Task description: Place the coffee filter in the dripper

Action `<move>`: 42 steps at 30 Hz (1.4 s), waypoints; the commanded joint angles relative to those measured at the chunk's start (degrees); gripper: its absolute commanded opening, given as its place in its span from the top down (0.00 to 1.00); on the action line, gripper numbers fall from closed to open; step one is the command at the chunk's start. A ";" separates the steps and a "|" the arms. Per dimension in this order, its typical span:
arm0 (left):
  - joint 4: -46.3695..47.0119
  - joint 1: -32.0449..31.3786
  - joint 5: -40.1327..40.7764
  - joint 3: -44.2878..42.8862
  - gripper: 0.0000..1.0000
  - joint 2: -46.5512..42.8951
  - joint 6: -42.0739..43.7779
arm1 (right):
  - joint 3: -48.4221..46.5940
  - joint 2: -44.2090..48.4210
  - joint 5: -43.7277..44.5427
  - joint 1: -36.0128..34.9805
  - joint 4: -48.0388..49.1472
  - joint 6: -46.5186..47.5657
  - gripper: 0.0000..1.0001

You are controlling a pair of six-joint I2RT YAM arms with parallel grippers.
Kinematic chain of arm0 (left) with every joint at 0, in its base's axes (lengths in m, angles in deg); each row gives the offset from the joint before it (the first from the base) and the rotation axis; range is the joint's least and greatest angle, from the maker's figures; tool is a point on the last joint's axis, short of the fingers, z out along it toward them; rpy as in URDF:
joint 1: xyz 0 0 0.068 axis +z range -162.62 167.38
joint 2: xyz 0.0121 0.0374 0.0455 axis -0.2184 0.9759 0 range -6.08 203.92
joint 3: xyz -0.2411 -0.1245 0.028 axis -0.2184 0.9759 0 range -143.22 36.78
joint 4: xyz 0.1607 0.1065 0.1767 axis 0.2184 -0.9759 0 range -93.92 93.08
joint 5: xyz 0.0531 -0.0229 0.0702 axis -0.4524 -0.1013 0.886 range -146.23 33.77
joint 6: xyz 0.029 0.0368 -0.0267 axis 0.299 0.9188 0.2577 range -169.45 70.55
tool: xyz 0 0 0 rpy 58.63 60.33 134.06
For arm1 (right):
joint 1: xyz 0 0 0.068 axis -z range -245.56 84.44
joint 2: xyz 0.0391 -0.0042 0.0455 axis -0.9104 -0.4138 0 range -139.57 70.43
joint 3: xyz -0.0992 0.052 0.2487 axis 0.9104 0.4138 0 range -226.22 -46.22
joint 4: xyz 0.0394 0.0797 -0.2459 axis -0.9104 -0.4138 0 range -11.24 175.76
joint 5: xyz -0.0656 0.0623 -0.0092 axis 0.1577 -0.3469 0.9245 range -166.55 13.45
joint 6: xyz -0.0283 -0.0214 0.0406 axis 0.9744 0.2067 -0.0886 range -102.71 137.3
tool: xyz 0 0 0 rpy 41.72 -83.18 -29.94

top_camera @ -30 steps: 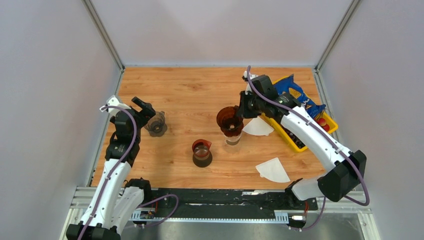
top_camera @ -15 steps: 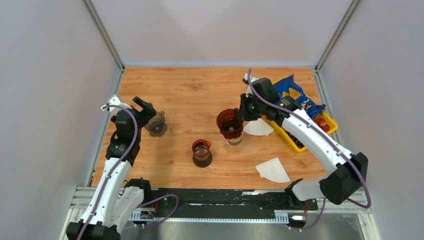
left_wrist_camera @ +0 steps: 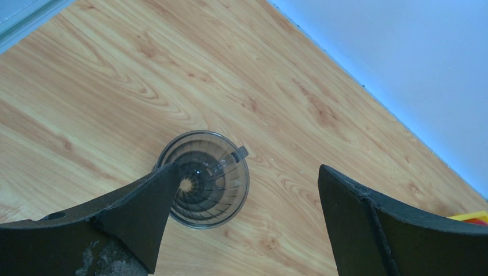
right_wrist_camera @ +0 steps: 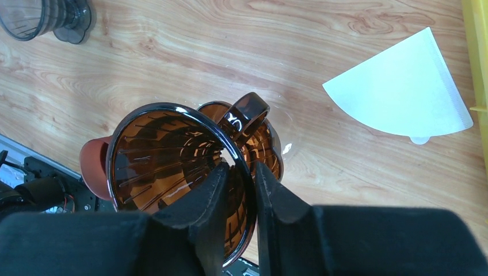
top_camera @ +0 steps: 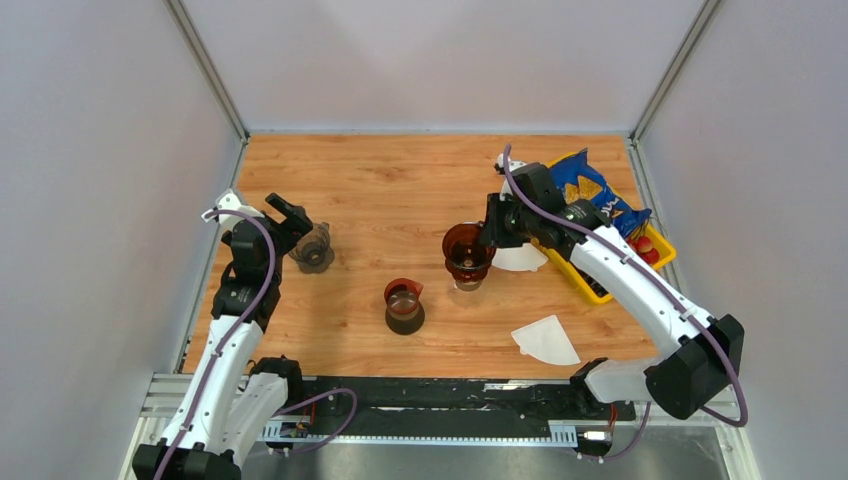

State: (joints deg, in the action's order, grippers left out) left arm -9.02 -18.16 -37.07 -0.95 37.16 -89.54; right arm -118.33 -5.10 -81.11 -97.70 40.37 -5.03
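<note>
My right gripper (top_camera: pixel 490 232) is opening at the rim of the amber dripper (top_camera: pixel 467 251). In the right wrist view one finger is inside the bowl and one outside (right_wrist_camera: pixel 239 172), and the dripper (right_wrist_camera: pixel 167 155) has its handle (right_wrist_camera: pixel 246 111) pointing away. The dripper is empty. Its base does not touch the table. One white coffee filter (top_camera: pixel 518 256) lies flat just right of it, also in the right wrist view (right_wrist_camera: pixel 400 95). A second filter (top_camera: pixel 546 340) lies nearer the front. My left gripper (top_camera: pixel 289 216) is open and empty.
A grey clear dripper (top_camera: pixel 312 249) stands under my left gripper (left_wrist_camera: pixel 247 172), seen below its left finger (left_wrist_camera: pixel 204 178). A reddish-brown cup (top_camera: pixel 404 305) stands in the middle front. A yellow tray (top_camera: pixel 587 283) with a blue chip bag (top_camera: pixel 590 190) is at the right.
My right gripper has carried the amber dripper a little to the right and toward the front, and lower. The left arm has not moved.
</note>
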 commanded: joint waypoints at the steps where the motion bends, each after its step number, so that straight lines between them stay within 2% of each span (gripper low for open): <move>1: 1.61 0.23 0.35 0.29 0.00 -0.34 0.90 | -0.08 2.56 1.09 0.35 1.09 -1.62 0.72; 5: 1.47 0.24 0.17 0.27 0.00 -0.52 0.90 | -0.85 2.90 2.05 0.40 1.05 -1.76 0.63; 9: 1.51 0.24 -0.02 0.29 0.00 -0.75 0.94 | -2.15 3.70 4.15 0.51 1.02 -1.71 0.46; 10: 1.53 0.26 -0.11 0.29 0.00 -0.78 1.02 | -2.46 3.98 4.48 0.64 1.03 -1.67 0.40; 12: 1.67 0.26 -0.09 0.32 0.00 -0.79 1.07 | -2.98 4.78 7.24 0.89 1.01 -1.71 0.12; 13: 1.98 0.26 -0.09 0.52 0.00 -0.79 1.07 | -3.02 5.19 8.00 0.98 1.16 -1.75 0.02; 18: 2.74 0.27 -0.91 0.62 0.00 -0.03 1.28 | -0.72 7.82 13.43 2.30 1.03 -3.58 0.00; 21: 2.56 0.26 -0.81 0.56 0.00 0.10 1.42 | 0.71 9.68 14.79 5.47 0.46 -4.97 0.00; 26: 2.56 0.25 0.01 0.64 0.00 -0.25 1.35 | 3.45 11.21 18.02 15.26 -7.97 -10.25 0.00; 30: 2.57 0.21 0.59 0.73 0.00 -0.12 1.41 | 10.36 13.48 19.19 21.44 -13.66 -14.30 0.00; 35: 2.59 0.21 0.94 0.66 0.00 0.36 1.39 | 23.21 15.36 17.86 21.83 -14.86 -22.88 0.02; 42: 2.92 0.21 0.02 0.73 0.00 0.75 1.02 | 33.31 18.84 15.97 20.33 -13.68 -30.89 0.11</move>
State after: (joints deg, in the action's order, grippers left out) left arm -8.16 -18.16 -36.68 -0.32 37.84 -89.06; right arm -87.21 10.51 -64.45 -76.54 26.58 -29.03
